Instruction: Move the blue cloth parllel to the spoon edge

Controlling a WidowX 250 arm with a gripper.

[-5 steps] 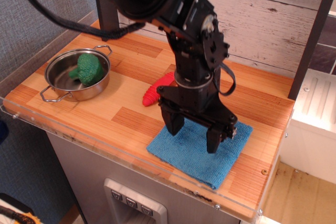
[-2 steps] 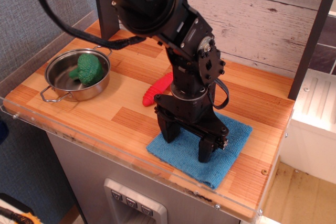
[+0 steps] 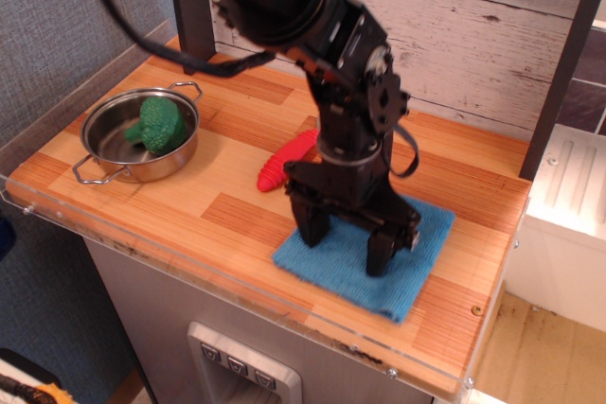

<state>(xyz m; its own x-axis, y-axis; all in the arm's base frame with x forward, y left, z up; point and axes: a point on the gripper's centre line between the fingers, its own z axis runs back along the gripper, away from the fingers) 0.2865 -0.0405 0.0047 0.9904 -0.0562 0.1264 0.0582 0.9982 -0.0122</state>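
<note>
Trouble, if it comes, would start with the blue cloth, the biggest loose thing here: it lies in the lower right of the frame, close to the front lip of the wooden counter, and a drag angled toward that lip could slide a corner off, or bunch the terry under the fingertips so it twists instead of lining up. Right now it looks flat, a mid-blue square with a faint weave, its near corner pointing down-frame. The gripper stands over its left half with both fingers spread apart and tips down on or just above the fabric; I can't tell whether they press it. The spoon, just upper left of the cloth, shows only its ribbed red handle, the bowl hidden behind the arm, so a wide sweep might knock it and shift the very edge being matched.
</note>
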